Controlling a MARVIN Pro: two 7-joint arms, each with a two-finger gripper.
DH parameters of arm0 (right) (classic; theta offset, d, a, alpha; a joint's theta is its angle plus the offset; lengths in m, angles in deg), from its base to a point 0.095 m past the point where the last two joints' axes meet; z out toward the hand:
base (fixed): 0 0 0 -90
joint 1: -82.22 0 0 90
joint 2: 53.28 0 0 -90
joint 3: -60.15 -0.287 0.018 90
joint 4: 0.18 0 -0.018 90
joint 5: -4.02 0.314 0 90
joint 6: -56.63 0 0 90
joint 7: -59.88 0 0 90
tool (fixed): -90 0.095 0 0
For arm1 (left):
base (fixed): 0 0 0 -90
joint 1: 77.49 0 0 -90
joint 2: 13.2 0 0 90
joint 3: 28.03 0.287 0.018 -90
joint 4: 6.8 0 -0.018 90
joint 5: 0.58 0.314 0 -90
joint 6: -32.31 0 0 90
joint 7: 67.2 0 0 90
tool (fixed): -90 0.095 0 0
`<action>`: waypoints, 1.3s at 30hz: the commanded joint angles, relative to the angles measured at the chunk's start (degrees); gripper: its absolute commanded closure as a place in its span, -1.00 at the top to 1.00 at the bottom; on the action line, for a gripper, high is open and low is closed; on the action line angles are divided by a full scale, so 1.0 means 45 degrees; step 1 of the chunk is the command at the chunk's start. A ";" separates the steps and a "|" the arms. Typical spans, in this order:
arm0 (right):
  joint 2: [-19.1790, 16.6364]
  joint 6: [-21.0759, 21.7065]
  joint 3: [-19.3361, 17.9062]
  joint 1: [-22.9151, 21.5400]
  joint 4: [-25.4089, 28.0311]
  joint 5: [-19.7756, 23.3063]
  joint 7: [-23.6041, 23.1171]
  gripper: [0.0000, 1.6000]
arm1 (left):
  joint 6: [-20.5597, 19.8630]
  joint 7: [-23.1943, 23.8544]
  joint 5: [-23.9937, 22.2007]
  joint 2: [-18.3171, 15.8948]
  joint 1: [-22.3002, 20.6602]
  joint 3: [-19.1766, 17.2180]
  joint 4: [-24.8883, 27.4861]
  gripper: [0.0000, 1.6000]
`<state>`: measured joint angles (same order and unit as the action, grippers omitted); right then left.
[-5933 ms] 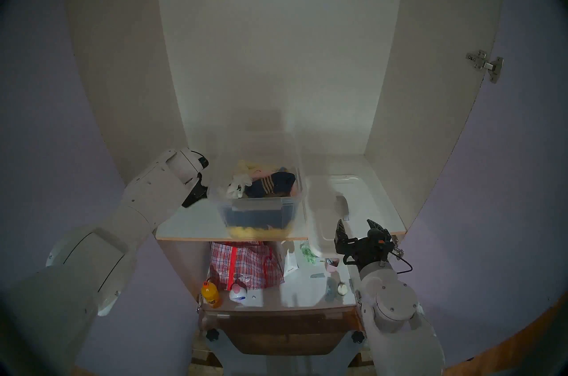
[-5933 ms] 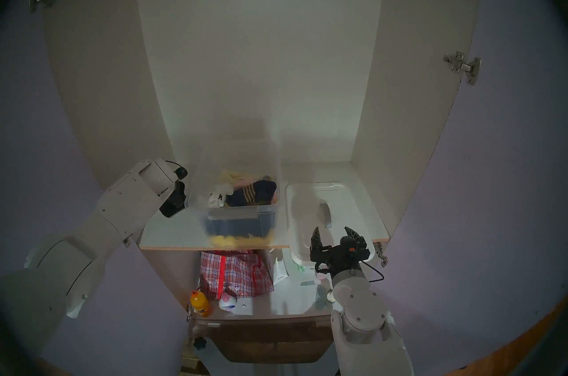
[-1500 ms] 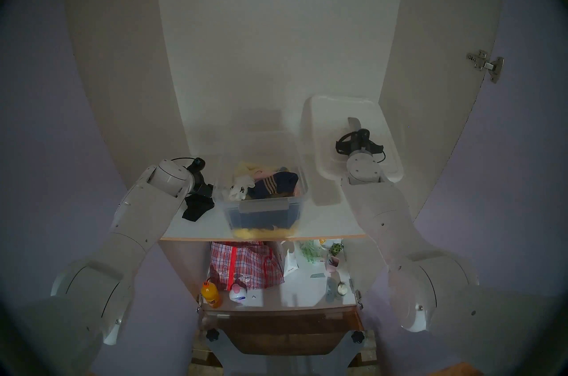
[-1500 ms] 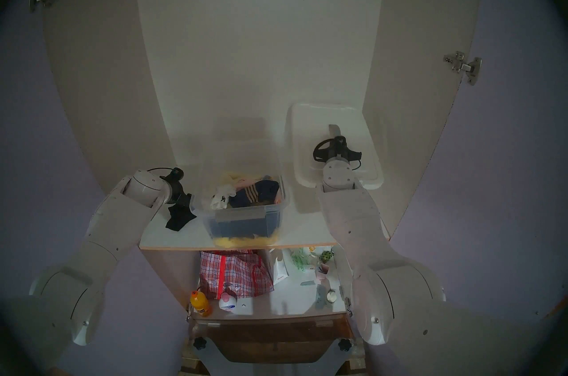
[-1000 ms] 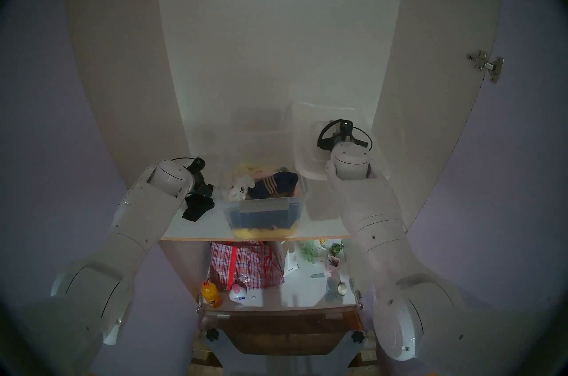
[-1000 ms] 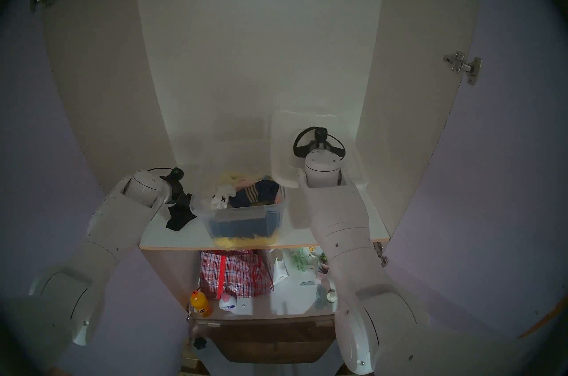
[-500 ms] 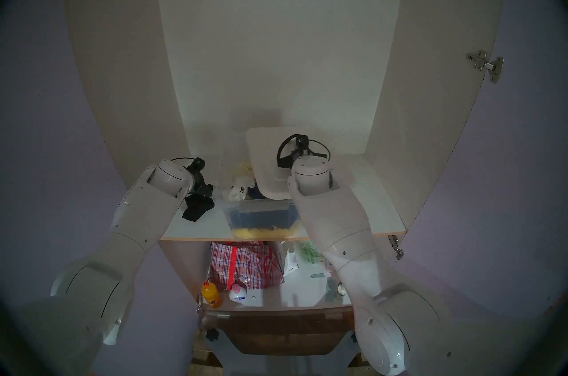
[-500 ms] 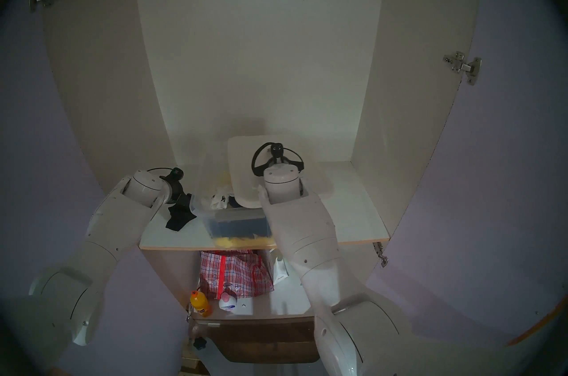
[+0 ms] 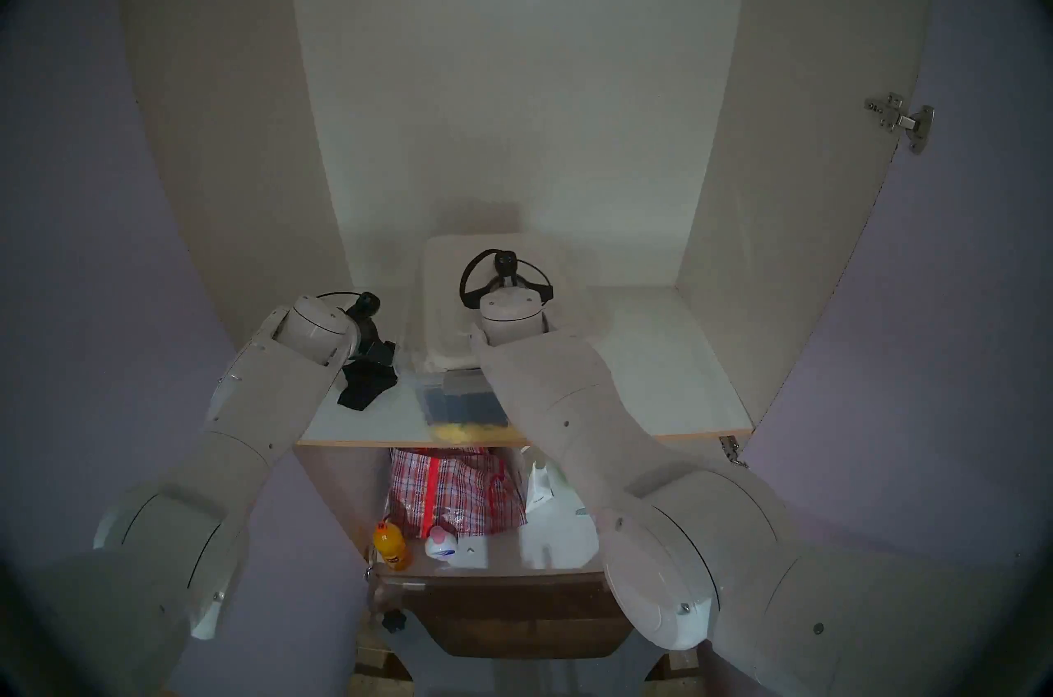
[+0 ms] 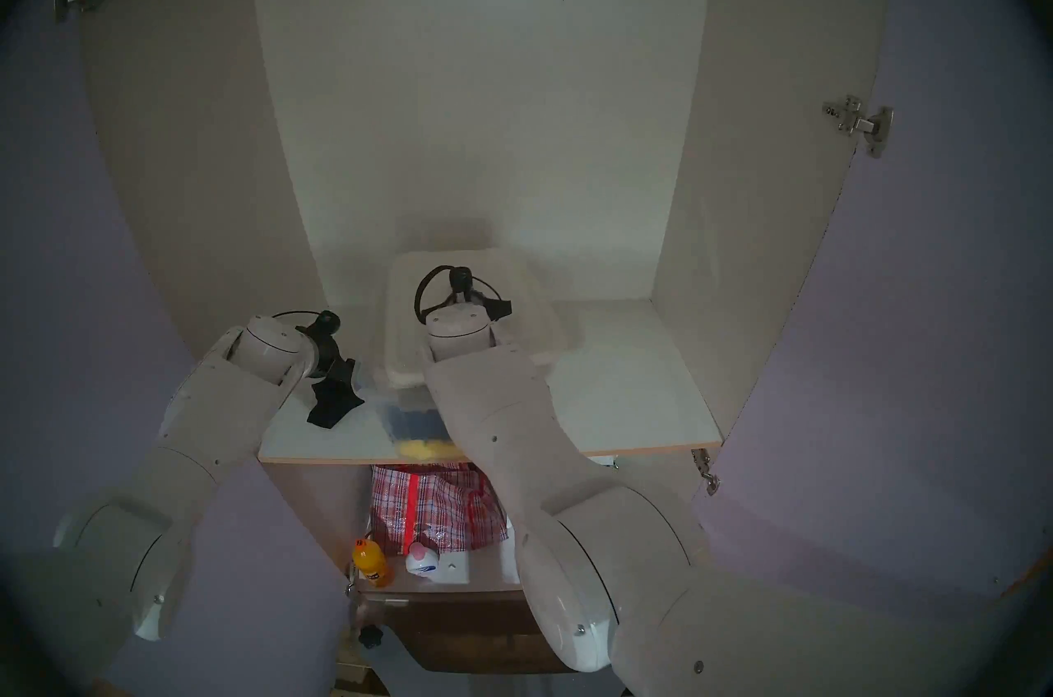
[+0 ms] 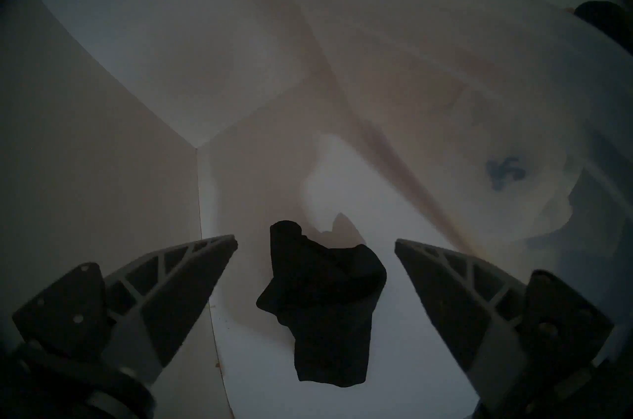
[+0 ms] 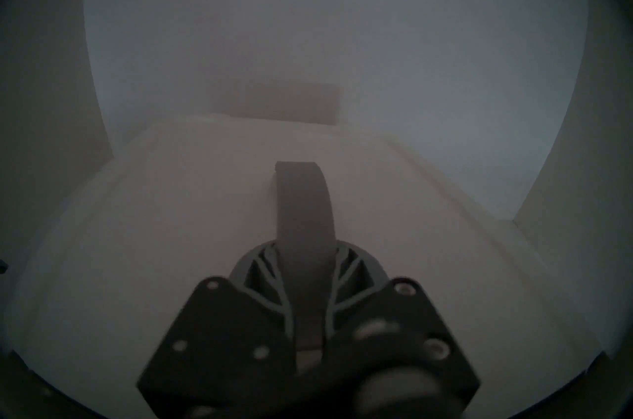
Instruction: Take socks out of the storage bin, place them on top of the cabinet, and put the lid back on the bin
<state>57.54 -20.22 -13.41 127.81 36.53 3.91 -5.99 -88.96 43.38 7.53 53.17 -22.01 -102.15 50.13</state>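
The lid (image 9: 450, 280) hangs over the storage bin (image 9: 456, 397) in the head view, on the white board of the cabinet (image 9: 672, 382). The left wrist view shows the left gripper (image 11: 315, 245) spread apart above the socks (image 11: 322, 302) lying on the board. The right wrist view shows the right gripper (image 12: 305, 274) clamped on the lid's grey handle (image 12: 303, 202).

black socks (image 11: 322, 298) on cabinet (image 9: 655, 354) board, white lid (image 9: 450, 280) over clear storage bin (image 9: 456, 402)
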 commanded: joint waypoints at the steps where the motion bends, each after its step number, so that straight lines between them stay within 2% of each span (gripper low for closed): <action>1: 0.0478 -0.0790 0.0143 -0.0320 0.0474 -0.0291 0.0986 -1.00 | 0.0121 0.0023 -0.0012 -0.0028 -0.0357 -0.0064 0.0293 1.00; 7: 0.0931 -0.0661 0.0187 -0.0187 0.0561 -0.0248 0.1780 -1.00 | 0.0123 0.0024 -0.0013 -0.0030 -0.0357 -0.0063 0.0294 1.00; 11: 0.0931 -0.0699 0.0239 -0.0256 0.0444 -0.0276 0.2273 -1.00 | 0.0120 0.0021 -0.0013 -0.0028 -0.0358 -0.0063 0.0290 1.00; 16: 0.0931 -0.0539 0.0448 -0.0429 0.0145 0.0086 0.1716 -1.00 | 0.0119 0.0019 -0.0013 -0.0027 -0.0358 -0.0063 0.0288 1.00; 17: 0.0931 -0.0642 0.0495 -0.0356 0.0246 0.0148 0.1010 -1.00 | 0.0117 0.0017 -0.0013 -0.0025 -0.0359 -0.0063 0.0285 1.00; 21: 0.0931 -0.0491 0.0404 -0.0229 0.0520 0.0345 0.0648 -1.00 | 0.0121 0.0020 -0.0014 -0.0027 -0.0359 -0.0062 0.0288 1.00; 23: 0.0931 -0.0391 0.0419 -0.0082 0.0874 0.0500 0.0142 -1.00 | 0.0118 0.0017 -0.0014 -0.0026 -0.0359 -0.0062 0.0285 1.00; 25: 0.0931 -0.0260 0.0461 0.0084 0.1206 0.0511 0.0151 -1.00 | 0.0119 0.0016 -0.0015 -0.0026 -0.0359 -0.0062 0.0286 1.00; 27: 0.0931 -0.0050 0.0484 0.0310 0.1436 0.0446 0.0782 -1.00 | 0.0121 0.0019 -0.0016 -0.0028 -0.0359 -0.0061 0.0289 1.00; 31: 0.0931 0.0393 0.0756 0.0572 0.1549 0.0603 0.1156 -1.00 | 0.0126 0.0024 -0.0017 -0.0032 -0.0357 -0.0060 0.0295 1.00; 39: 0.0763 0.0802 0.1244 0.1219 0.2350 0.0655 0.0779 -1.00 | 0.0132 0.0033 -0.0022 -0.0039 -0.0354 -0.0057 0.0306 1.00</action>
<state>60.38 -17.47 -9.41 133.11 43.57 7.07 -1.47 -88.93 43.39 7.48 53.15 -22.00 -102.12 50.15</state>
